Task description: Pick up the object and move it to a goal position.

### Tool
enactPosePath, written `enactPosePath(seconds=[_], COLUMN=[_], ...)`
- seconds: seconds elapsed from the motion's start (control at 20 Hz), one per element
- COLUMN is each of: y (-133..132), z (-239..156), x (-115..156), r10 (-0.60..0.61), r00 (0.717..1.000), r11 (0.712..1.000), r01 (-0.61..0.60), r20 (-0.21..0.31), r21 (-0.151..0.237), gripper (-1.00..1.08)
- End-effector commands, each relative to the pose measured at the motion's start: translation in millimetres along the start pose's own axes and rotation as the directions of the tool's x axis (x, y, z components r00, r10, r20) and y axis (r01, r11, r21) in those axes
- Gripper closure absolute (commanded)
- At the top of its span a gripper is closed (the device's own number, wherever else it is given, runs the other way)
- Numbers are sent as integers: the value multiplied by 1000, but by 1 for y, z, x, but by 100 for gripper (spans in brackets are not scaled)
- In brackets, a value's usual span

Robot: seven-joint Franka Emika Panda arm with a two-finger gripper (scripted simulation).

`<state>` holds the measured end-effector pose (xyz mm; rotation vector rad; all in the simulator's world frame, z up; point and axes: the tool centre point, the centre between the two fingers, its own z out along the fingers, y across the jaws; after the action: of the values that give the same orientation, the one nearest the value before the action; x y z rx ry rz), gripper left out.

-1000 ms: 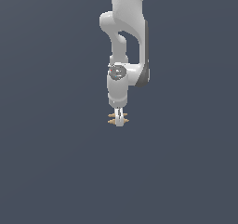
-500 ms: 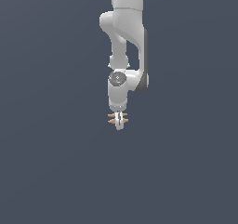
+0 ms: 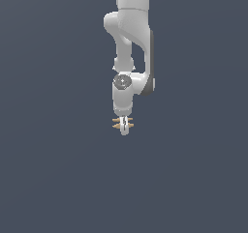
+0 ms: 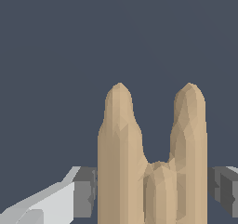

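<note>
The object [image 3: 116,123] is a tiny tan-orange item of two thin stacked pieces with pointed ends that stick out on both sides of the white gripper [image 3: 124,126]. The gripper hangs below the white arm in the middle of the exterior view and is shut on the object. In the wrist view the object [image 4: 151,162] fills the middle as two tall tan prongs joined at the base, with the grey pads [image 4: 85,190] pressed against its sides. The gripper [image 4: 153,190] holds it on the plain dark grey surface.
The white arm [image 3: 131,43] comes down from the top of the exterior view. A plain dark grey surface [image 3: 58,179] fills the background. Nothing else is in view.
The arm's wrist and the gripper have shifted slightly lower. The gripper has closed on the object.
</note>
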<state>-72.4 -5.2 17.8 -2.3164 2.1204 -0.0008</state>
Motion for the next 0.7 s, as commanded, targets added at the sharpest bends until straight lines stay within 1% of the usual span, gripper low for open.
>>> enactPosePath(seconds=[0.0, 0.35, 0.65], y=[0, -5, -15], z=[0, -19, -58], x=[0, -12, -36], r10=[0, 1, 1], r00=[1000, 1000, 1000], r11=[1000, 1000, 1000], r01=[0, -1, -1], r20=[0, 0, -1], r21=[0, 0, -1], gripper=[108, 108, 108])
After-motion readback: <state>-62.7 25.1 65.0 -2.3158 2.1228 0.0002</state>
